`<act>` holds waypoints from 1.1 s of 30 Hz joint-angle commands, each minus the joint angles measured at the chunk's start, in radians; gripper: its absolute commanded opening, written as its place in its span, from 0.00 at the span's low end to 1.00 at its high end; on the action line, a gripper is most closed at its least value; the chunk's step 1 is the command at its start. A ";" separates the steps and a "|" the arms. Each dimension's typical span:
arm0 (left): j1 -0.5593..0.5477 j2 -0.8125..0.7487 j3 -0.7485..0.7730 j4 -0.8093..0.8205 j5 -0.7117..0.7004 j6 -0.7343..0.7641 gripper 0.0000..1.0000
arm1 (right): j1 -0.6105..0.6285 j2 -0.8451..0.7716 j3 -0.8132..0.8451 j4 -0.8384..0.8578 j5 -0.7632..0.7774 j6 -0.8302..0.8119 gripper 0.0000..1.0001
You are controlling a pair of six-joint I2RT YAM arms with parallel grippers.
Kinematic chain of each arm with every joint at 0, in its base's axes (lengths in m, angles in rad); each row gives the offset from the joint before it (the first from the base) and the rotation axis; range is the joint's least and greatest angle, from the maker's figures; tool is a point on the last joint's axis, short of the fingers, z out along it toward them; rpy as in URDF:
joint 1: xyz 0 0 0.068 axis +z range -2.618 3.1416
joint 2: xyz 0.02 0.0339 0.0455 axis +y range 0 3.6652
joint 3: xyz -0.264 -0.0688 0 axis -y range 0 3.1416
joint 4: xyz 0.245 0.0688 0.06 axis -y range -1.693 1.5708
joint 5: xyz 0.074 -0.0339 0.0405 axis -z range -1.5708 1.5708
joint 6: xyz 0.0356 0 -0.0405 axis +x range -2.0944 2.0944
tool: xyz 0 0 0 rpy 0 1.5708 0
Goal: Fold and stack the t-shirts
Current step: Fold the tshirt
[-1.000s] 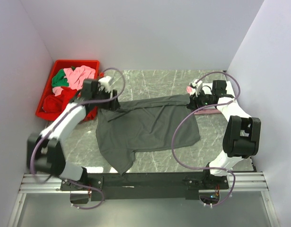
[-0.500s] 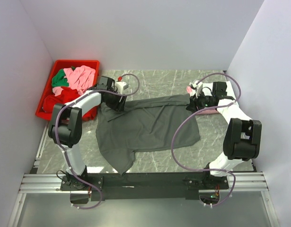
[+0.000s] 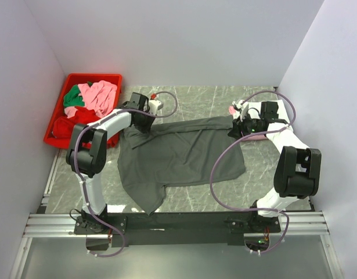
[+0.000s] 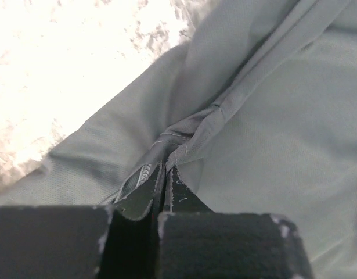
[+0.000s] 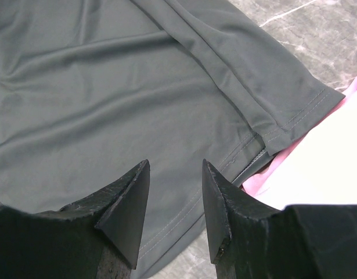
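A large dark grey t-shirt point(image 3: 178, 154) lies spread and wrinkled on the marble table. At its far left edge my left gripper point(image 3: 145, 121) is shut on a pinched ridge of the grey cloth point(image 4: 184, 136), fabric bunching between the closed fingertips point(image 4: 165, 170). My right gripper point(image 3: 235, 129) hangs open just above the shirt's far right corner point(image 5: 166, 99), nothing between its fingers point(image 5: 175, 171). A pink and white t-shirt point(image 5: 335, 163) lies beside that corner, partly under the grey hem and under the right arm point(image 3: 256, 137).
A red plastic bin point(image 3: 92, 75) stands at the far left, holding pink point(image 3: 100, 93), green point(image 3: 72, 99) and red point(image 3: 71, 123) shirts. White walls close in both sides and the back. Bare marble point(image 3: 195, 99) shows beyond the grey shirt.
My left arm came down onto the grey shirt's far left edge, and its jaws closed on the cloth. The right gripper has stayed open in place.
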 commanded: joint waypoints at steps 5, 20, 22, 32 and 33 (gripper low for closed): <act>-0.069 -0.104 -0.035 -0.034 0.035 -0.024 0.02 | 0.000 -0.048 -0.005 0.004 -0.018 0.004 0.48; -0.287 -0.296 -0.201 -0.080 -0.194 -0.171 0.43 | 0.000 -0.032 0.005 -0.011 -0.010 0.004 0.48; -0.287 -0.409 -0.241 0.013 -0.238 -0.201 0.54 | 0.000 -0.033 0.005 -0.019 -0.009 0.000 0.48; -0.160 -0.553 -0.385 0.176 -0.146 -0.334 0.77 | 0.001 -0.038 0.021 -0.059 -0.004 -0.022 0.48; -0.161 -0.551 -0.390 0.173 -0.132 -0.333 0.75 | 0.001 -0.036 0.021 -0.059 -0.004 -0.022 0.48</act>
